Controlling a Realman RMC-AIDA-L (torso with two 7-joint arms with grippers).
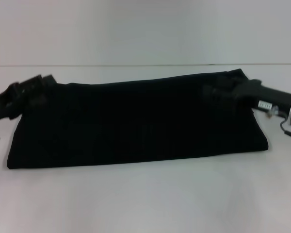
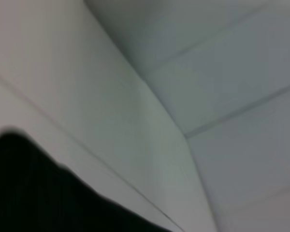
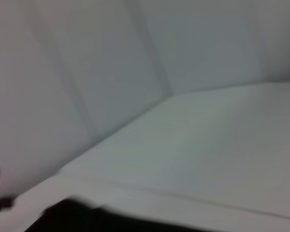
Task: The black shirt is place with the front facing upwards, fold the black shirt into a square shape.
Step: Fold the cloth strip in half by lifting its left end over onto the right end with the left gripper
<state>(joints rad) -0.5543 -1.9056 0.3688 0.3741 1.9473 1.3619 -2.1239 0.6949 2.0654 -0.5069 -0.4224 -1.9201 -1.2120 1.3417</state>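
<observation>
The black shirt lies on the white table as a long, flat matte cloth band, plain, with no lettering showing. Its far corners lie below both hands: the left gripper at one end, the right gripper at the other. Whether either is clamped, I cannot tell.

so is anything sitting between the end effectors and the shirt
Nothing visible. The left end effector is over the shirt at its far left corner and the right end effector at its far right corner, though I cannot tell whether either is clamped on the cloth. Around the shirt, only bare white table shows.
</observation>
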